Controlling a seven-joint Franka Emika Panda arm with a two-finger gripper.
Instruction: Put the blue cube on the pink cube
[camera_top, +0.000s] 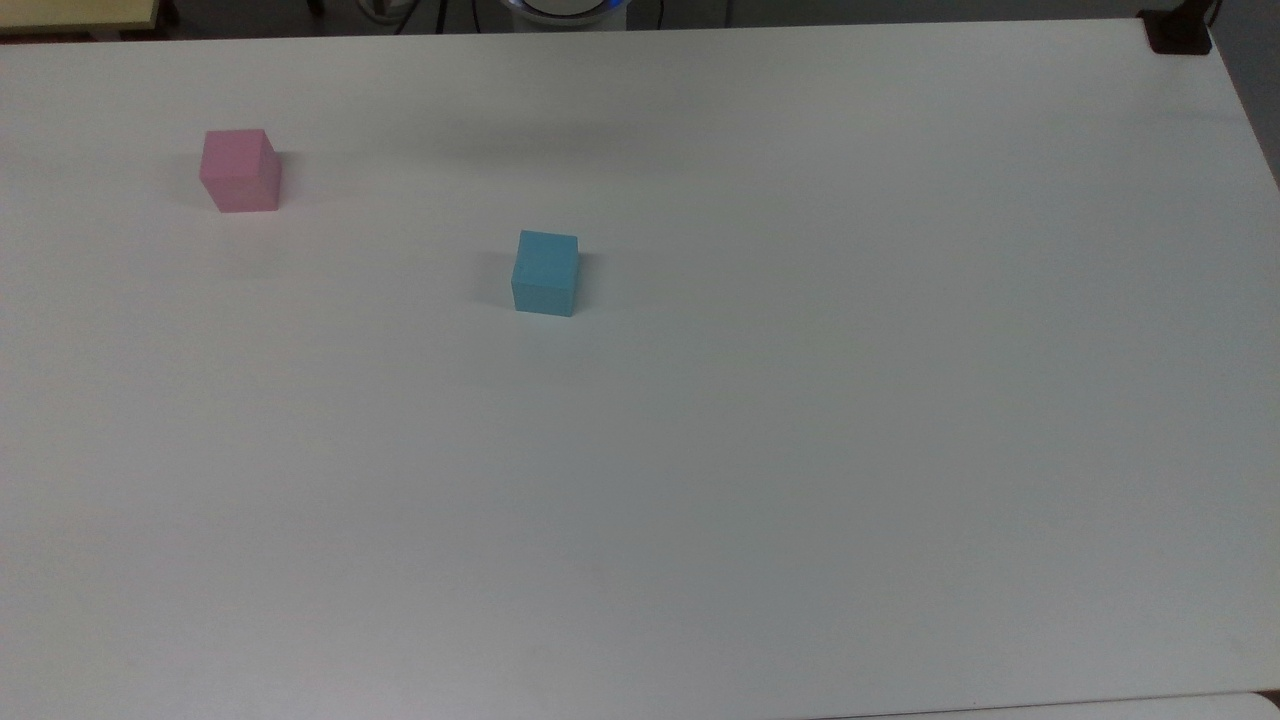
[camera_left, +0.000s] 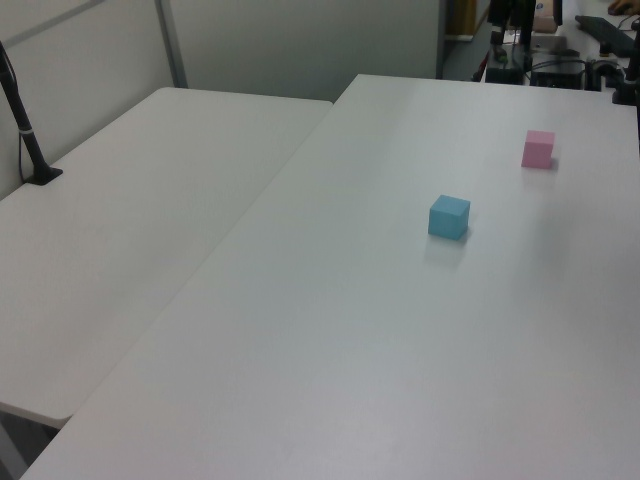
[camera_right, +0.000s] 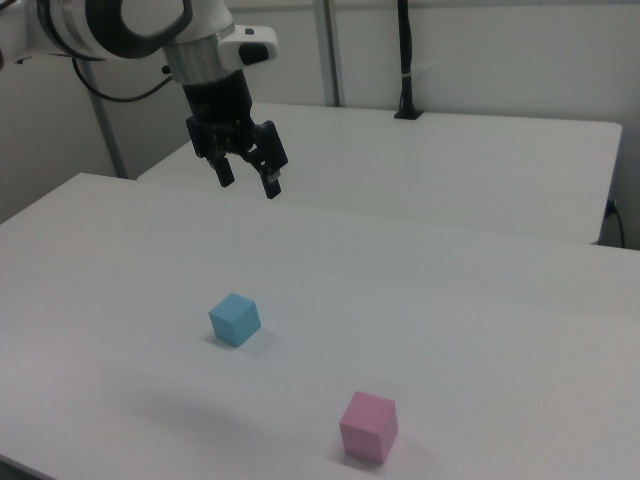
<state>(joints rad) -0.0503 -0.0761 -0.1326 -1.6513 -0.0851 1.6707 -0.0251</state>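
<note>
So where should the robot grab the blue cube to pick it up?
Probably from straight above, pinching two opposite side faces of the blue cube. It sits flat on the table with space all round, well apart from the pink cube. The gripper hangs open above, fingers pointing down.

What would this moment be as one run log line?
gripper: open, raised, empty | blue cube: on table, untouched | pink cube: apart, bare top

top view high over the desk (camera_top: 800, 450) looking steeply down, left view off one end looking along it, right view lower at the opposite side, facing the arm, all sharing blue cube (camera_top: 545, 273) and pink cube (camera_top: 240, 170)
</note>
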